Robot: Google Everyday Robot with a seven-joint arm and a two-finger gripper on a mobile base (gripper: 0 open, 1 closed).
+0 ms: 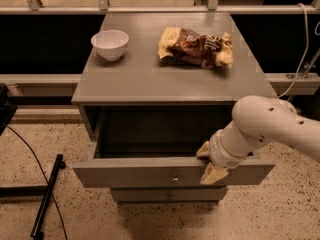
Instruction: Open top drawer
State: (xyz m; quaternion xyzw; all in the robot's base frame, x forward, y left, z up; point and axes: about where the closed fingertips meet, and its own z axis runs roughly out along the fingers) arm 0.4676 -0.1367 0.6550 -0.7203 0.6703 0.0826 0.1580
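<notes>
the top drawer (pixel 145 172) stands already partly out of the grey cabinet (pixel 150 81), its front panel lying left to right across the view, and the dark inside is open behind it. the gripper (pixel 209 163) is at the right part of this front panel, to the right of the small brass knob (pixel 175 178). one finger (pixel 203 150) is behind the top edge and the other (pixel 214 174) is in front, so i judge it is hooked over the panel, with the fingers part open. the white arm (pixel 270 126) comes in from the right side.

the drawer slides toward the camera, away from the cabinet, so the pull must go straight along this line. because the hook is off-centre, the drawer could turn a little and jam.

on the cabinet top are a white bowl (pixel 110 44) and a snack bag (pixel 196 46), both well apart from the gripper. below is a shorter drawer (pixel 150 194). a black pole (pixel 47 196) lies on the floor at the left, not in the drawer's way.
</notes>
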